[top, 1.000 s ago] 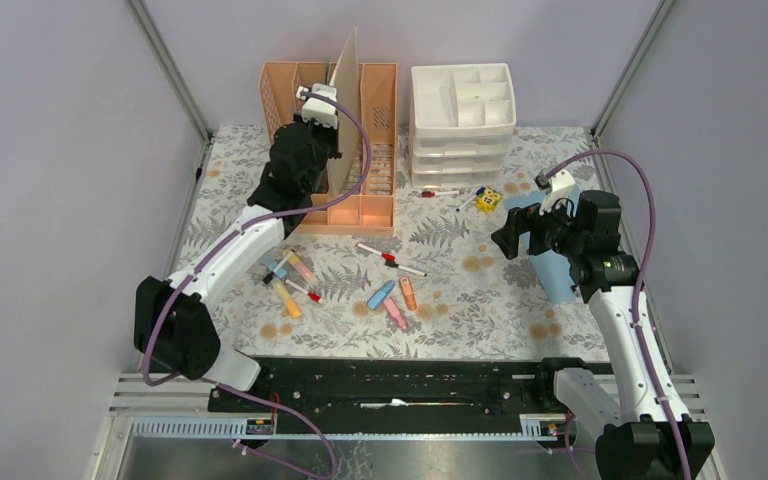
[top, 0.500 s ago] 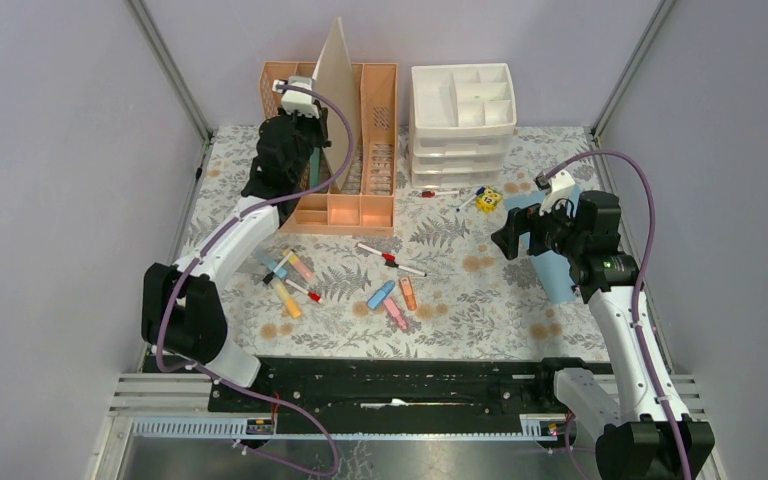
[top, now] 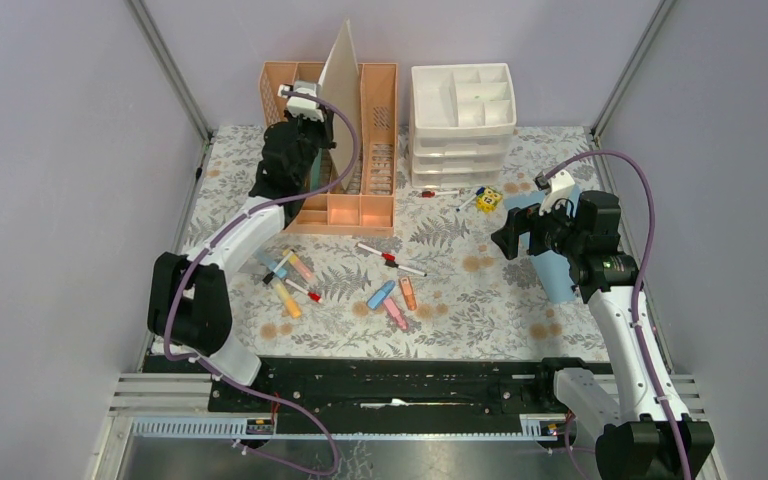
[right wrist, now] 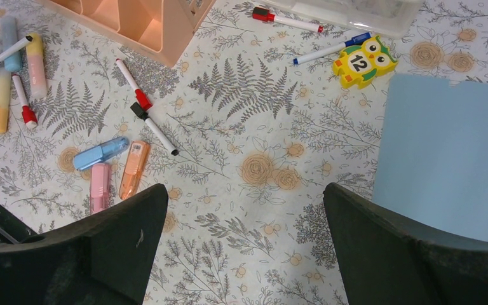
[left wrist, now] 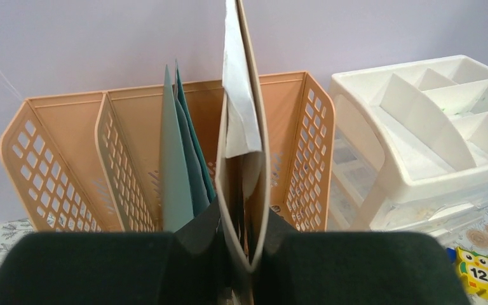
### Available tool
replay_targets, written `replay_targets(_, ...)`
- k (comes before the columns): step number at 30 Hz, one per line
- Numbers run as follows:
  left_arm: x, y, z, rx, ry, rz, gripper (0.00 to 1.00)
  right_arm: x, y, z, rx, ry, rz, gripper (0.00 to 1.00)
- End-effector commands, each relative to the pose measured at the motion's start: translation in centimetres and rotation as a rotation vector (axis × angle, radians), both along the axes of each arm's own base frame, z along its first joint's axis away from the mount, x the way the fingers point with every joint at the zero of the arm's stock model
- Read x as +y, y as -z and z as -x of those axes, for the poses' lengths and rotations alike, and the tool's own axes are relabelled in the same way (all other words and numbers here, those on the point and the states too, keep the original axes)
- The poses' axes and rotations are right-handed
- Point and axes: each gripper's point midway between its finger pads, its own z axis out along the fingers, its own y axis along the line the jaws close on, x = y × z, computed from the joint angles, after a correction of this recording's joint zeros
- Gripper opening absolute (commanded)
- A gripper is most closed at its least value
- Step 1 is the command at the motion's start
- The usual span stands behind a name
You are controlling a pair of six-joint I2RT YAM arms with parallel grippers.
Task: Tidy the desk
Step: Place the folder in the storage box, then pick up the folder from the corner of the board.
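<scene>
The left hand [left wrist: 244, 257] hides the lower edge of the tan folder [left wrist: 246, 159] it pinches upright at the peach file rack [left wrist: 57, 159]; which slot is unclear. The right hand [right wrist: 244, 190] hovers spread wide over the desk [right wrist: 254, 101], beside a blue sheet [right wrist: 445, 152] cut off at the edge.
</scene>
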Motion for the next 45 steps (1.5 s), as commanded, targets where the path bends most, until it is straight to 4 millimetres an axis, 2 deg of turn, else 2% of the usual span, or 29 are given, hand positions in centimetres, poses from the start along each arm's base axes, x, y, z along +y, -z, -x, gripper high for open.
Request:
replay_targets(1, 0.2, -2.2, 0.3, -0.114, -0.001, 0.017, 0.00, 0.0, -0.7, -0.4, -0.041, -0.013, 0.006, 1.00)
replay_targets(4, 0.3, -1.3, 0.5, -0.094, -0.004, 0.011, 0.02, 0.0, -0.6, -0.4, -0.039, -0.012, 0.006, 1.00)
replay_targets(8, 0.8, -0.9, 0.8, -0.089, -0.020, -0.014, 0.22, 0.0, -0.5, -0.4, -0.036, -0.013, 0.007, 1.00)
replay_targets(12, 0.8, -0.7, 1.0, -0.076, -0.016, -0.022, 0.33, 0.0, -0.5, -0.4, -0.036, -0.014, 0.007, 1.00)
replay_targets(19, 0.4, -1.2, 1.4, -0.068, 0.008, -0.010, 0.45, 0.0, -0.5, -0.4, -0.036, -0.012, 0.008, 1.00)
replay_targets(25, 0.5, -3.7, 2.9, -0.059, 0.022, 0.079, 0.71, 0.1, -0.6, -0.3, -0.040, -0.023, 0.008, 1.00)
replay_targets(29, 0.9, -5.3, 5.0, -0.065, 0.035, 0.170, 0.97, 0.3, -0.7, 0.0, -0.054, -0.043, 0.012, 1.00)
replay_targets(33, 1.2, -5.9, 7.6, -0.055, 0.070, 0.280, 0.99, 0.4, -0.6, 0.2, -0.051, -0.065, 0.021, 1.00)
replay_targets(37, 1.1, -5.3, 10.4, -0.009, 0.148, 0.405, 0.99, 0.4, -0.3, 0.3, -0.045, -0.082, 0.036, 1.00)
replay_targets(39, 0.9, -4.5, 11.8, 0.030, 0.188, 0.475, 0.99, 0.5, -0.1, 0.3, -0.045, -0.095, 0.044, 1.00)
replay_targets(45, -0.2, 0.2, 15.4, 0.227, 0.270, 0.592, 0.99, -0.1, 0.5, 0.1, -0.039, -0.101, 0.094, 1.00)
